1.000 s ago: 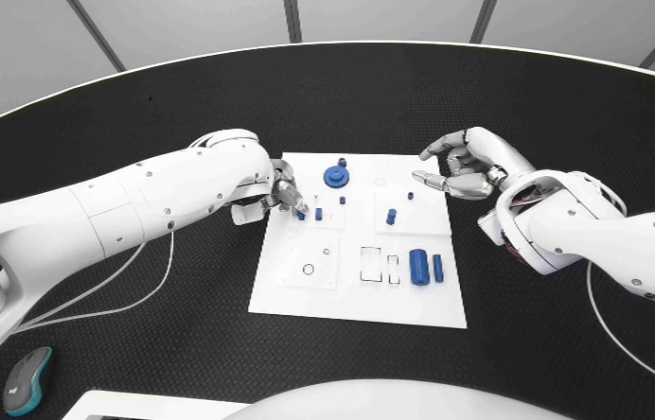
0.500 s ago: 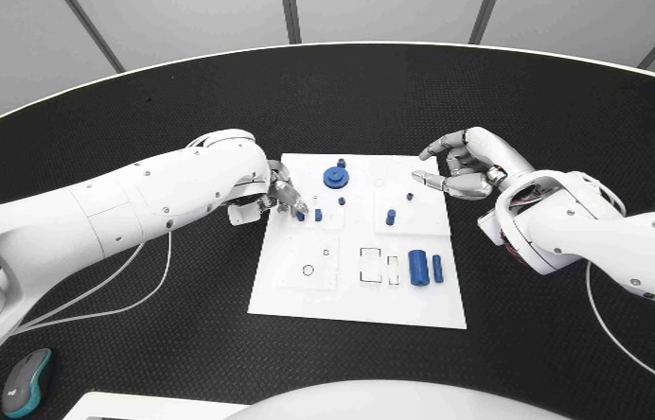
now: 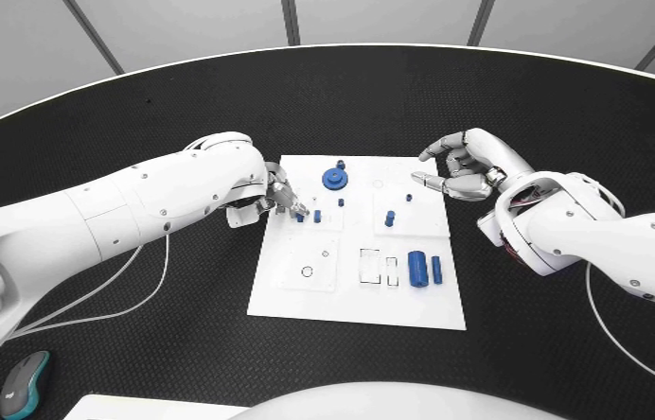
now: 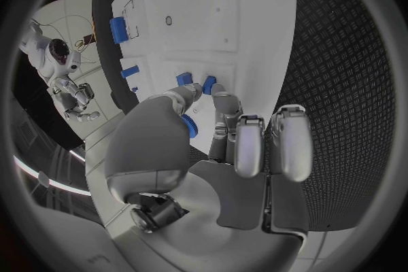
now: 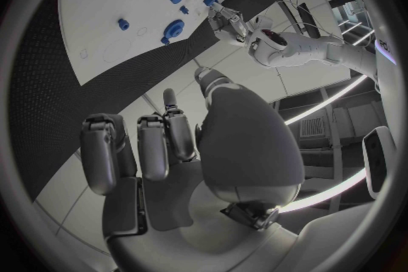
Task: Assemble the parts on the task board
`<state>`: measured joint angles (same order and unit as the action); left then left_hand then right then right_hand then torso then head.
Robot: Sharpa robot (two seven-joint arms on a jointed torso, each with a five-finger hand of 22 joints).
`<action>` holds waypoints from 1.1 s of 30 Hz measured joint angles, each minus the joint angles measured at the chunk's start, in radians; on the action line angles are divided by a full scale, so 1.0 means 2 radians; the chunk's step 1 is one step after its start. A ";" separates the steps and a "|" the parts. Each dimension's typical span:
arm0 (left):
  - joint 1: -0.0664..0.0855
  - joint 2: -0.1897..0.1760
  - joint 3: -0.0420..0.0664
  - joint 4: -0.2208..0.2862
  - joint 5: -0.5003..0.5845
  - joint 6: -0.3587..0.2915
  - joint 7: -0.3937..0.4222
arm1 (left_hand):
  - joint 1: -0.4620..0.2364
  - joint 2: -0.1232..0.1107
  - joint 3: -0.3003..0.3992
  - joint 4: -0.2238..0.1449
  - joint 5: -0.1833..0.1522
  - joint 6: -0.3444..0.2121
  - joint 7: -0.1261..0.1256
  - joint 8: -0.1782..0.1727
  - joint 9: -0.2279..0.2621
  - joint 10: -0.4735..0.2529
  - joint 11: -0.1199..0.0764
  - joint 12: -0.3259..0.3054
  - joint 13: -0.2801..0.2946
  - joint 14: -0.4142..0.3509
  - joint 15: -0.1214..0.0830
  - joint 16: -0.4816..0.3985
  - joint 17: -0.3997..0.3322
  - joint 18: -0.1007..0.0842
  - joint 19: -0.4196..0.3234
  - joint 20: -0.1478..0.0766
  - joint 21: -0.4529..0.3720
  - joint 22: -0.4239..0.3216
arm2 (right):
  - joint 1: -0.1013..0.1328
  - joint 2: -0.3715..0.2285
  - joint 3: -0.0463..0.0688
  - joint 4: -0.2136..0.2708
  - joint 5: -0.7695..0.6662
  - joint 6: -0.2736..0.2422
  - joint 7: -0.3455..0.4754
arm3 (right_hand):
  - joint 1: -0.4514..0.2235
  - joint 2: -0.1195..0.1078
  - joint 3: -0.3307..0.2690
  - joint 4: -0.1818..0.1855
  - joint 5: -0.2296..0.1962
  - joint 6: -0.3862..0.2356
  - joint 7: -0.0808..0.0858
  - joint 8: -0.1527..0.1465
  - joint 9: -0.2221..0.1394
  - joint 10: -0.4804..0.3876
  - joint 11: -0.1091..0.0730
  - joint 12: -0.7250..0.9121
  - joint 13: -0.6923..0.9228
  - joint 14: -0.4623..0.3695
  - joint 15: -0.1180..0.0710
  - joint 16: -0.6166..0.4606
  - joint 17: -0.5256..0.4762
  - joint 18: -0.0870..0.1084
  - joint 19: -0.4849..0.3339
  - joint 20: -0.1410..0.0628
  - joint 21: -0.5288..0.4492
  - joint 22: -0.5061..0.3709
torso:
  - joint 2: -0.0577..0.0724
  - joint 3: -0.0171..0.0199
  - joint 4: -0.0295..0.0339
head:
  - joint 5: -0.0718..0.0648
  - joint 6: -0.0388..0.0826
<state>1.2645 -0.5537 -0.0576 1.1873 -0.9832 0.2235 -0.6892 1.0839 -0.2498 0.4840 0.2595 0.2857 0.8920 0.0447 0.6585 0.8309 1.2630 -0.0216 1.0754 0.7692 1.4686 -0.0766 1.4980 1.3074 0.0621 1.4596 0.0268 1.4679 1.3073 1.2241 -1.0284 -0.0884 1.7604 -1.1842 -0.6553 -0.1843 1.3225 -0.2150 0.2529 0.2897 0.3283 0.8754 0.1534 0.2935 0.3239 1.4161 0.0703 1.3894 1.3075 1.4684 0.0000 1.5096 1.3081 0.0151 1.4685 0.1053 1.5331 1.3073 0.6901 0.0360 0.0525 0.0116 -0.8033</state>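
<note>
The left robot hand (image 3: pixel 280 196) pinched a small peg (image 3: pixel 299 216) above the board (image 3: pixel 358 292). It should go down straight, I think. The right robot hand (image 3: pixel 462 174) was curled, holding nothing.

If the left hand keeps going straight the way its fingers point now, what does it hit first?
Probably the small blue peg standing just beyond the left hand's fingertips on the task board. Depth is unclear; the fingertips may already touch a blue part there.

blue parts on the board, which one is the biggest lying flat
The thick blue cylinder at the board's near right, lying beside a thinner blue pin; the other parts are small pegs or the round gear.
</note>
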 measured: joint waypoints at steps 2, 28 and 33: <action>0.000 -0.001 0.000 0.000 0.001 -0.002 0.000 | 0.000 0.000 -0.005 0.005 -0.002 0.000 0.000 -0.001 0.000 0.000 0.000 0.000 0.000 0.000 0.000 0.000 0.000 0.000 0.000 0.000 0.000 0.000 | 0.000 0.000 0.000 0.000 0.000 0.000 0.000 | 0.000 0.000 0.000 0.000 0.000 0.000 0.000 0.000 0.000 0.000 0.000 0.000 0.000 0.000 0.000 0.000 0.000 0.000 0.000 0.000 0.000 0.000 | 0.000 0.0000 0.0000 | 0.000 0.000; 0.000 -0.031 0.000 0.027 0.021 -0.065 0.031 | -0.018 0.021 -0.087 0.017 -0.068 -0.009 0.005 -0.005 0.003 -0.018 0.003 -0.010 -0.026 0.000 0.000 0.000 0.000 0.000 -0.003 0.000 -0.004 0.000 | 0.000 -0.002 0.000 -0.003 0.000 -0.005 0.002 | 0.000 0.000 0.000 0.000 0.000 0.000 0.000 0.000 0.000 0.000 0.000 0.000 0.000 0.000 0.000 0.000 0.000 0.000 0.000 0.000 0.000 0.000 | 0.000 -0.0003 0.0001 | -0.003 0.003; 0.002 -0.045 0.001 0.042 0.049 -0.125 0.107 | 0.070 0.034 -0.092 0.008 -0.064 -0.061 0.032 -0.036 -0.017 -0.098 0.026 -0.070 -0.099 -0.002 0.020 -0.021 0.000 0.025 -0.095 0.017 -0.101 -0.118 | 0.000 -0.002 0.000 -0.006 0.000 -0.007 0.003 | 0.000 0.000 0.000 0.000 0.002 0.000 0.000 0.000 -0.001 0.000 0.000 0.000 0.000 0.000 0.000 -0.001 0.000 0.000 0.000 0.000 0.000 0.000 | -0.001 0.0003 0.0001 | -0.006 0.006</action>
<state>1.2681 -0.6440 -0.0562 1.2717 -0.8860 -0.0272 -0.4745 1.2247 -0.1823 0.3006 0.2756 0.1580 0.7705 0.1082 0.5875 0.7979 1.0673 0.0302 0.9360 0.5713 1.4650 -0.0369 1.4551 1.3073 0.1112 1.2700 0.0600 1.2656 1.0710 1.2240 -1.0328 -0.0884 1.7487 -1.1842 -0.6686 -0.1777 1.3225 -0.2150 0.2530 0.2897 0.3328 0.8754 0.1534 0.2934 0.3222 1.4161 0.0703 1.3894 1.3073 1.4684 0.0000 1.5076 1.3077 0.0151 1.4685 0.1053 1.5332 1.3073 0.6873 0.0366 0.0528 -0.0002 -0.7922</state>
